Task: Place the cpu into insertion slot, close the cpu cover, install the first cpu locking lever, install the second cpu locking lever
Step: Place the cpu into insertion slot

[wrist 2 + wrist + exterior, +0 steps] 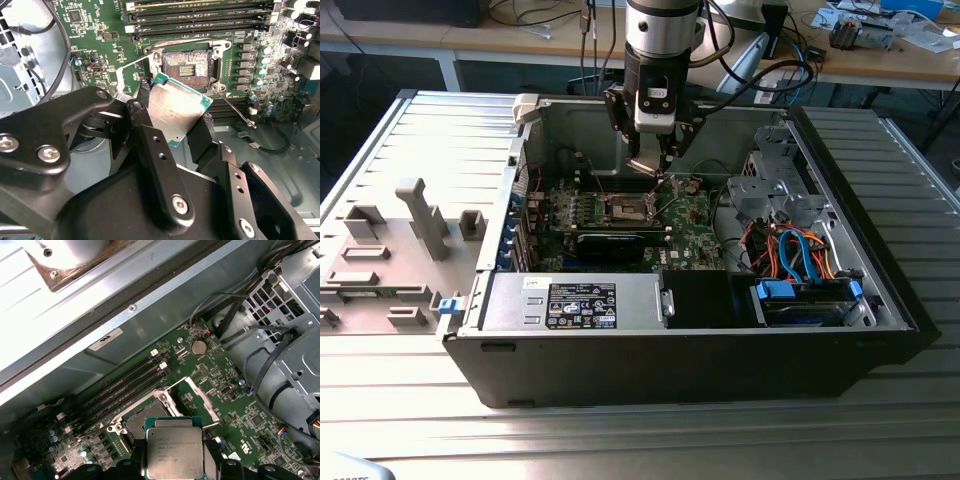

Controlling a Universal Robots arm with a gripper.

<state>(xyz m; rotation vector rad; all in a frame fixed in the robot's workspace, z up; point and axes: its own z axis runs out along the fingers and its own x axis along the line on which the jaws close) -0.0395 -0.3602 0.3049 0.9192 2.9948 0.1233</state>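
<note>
My gripper point(655, 168) hangs over the green motherboard inside the open computer case and is shut on the cpu point(175, 107). The cpu is a flat square chip with a dull silver top and a green edge, clamped between the black fingers point(142, 95). It hangs tilted a little above and beside the insertion slot point(186, 67), apart from it. The slot's dark contact field lies uncovered point(145, 421). The cpu cover point(199, 399), a thin silver frame, stands swung open next to the socket. A thin locking lever point(235, 111) sticks out loose beside the socket.
Long memory slots point(122, 385) run beside the socket. The case's metal wall point(165, 315) rises close behind the board. A drive cage with cables point(770, 195) fills the exterior view's right, and a power supply point(580, 303) lies along the front. A grey fixture point(415, 225) stands outside the case on the exterior view's left.
</note>
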